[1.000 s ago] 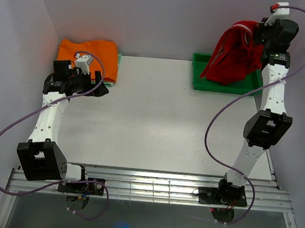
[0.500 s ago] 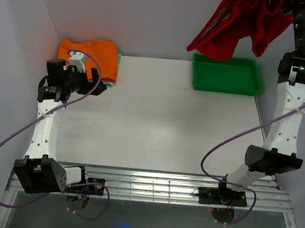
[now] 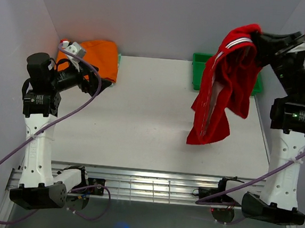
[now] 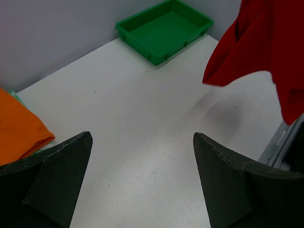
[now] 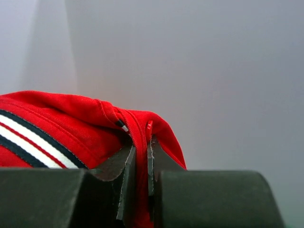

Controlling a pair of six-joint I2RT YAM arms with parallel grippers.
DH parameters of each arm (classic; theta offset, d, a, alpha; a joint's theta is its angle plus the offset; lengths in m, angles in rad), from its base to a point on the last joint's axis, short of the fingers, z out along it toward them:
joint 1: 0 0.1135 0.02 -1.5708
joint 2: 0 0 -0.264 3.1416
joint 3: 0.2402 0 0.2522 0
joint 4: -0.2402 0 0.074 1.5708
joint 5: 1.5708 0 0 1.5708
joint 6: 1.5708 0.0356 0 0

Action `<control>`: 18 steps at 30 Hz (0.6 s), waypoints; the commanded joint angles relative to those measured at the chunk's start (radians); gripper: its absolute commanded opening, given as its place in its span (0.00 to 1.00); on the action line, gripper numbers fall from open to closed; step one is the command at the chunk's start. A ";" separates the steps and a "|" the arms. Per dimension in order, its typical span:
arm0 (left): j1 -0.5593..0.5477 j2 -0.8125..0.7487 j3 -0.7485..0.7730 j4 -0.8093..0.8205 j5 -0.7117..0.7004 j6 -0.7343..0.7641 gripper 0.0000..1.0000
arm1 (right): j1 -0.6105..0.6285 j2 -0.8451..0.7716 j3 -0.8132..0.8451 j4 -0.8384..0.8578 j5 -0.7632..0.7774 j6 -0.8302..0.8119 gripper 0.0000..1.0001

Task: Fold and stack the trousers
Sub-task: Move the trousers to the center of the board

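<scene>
Hanging from the right claw (image 5: 141, 152), the trousers (image 3: 224, 83) dangle bunched below it, lower end apparently clear of the desk (image 3: 142, 113), green tray (image 4: 164, 28) behind. The claw is pinched tight on a fold near the striped waistband. The left claw (image 4: 141, 137) is spread wide and empty, well apart from the trousers, with the orange garment (image 3: 101, 53) beside it. Likely step: laying the trousers flat. Best done by lowering until the hem touches the desk, then dragging back to stretch them out. The left claw should take the free waistband corner, or the fabric bunches.
</scene>
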 commanded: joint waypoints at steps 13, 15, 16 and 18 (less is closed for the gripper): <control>-0.005 -0.015 -0.185 -0.065 -0.039 -0.122 0.98 | 0.675 0.579 -0.239 -0.278 -0.008 -0.156 0.08; -0.001 -0.041 -0.230 -0.048 -0.065 -0.197 0.98 | 0.715 0.726 -0.143 -0.285 -0.020 -0.144 0.17; 0.008 -0.049 -0.271 -0.033 -0.073 -0.218 0.98 | 0.746 0.748 -0.091 -0.268 -0.003 -0.147 0.25; 0.014 -0.060 -0.298 -0.027 -0.122 -0.263 0.98 | 0.760 0.788 -0.034 -0.249 0.004 -0.150 0.66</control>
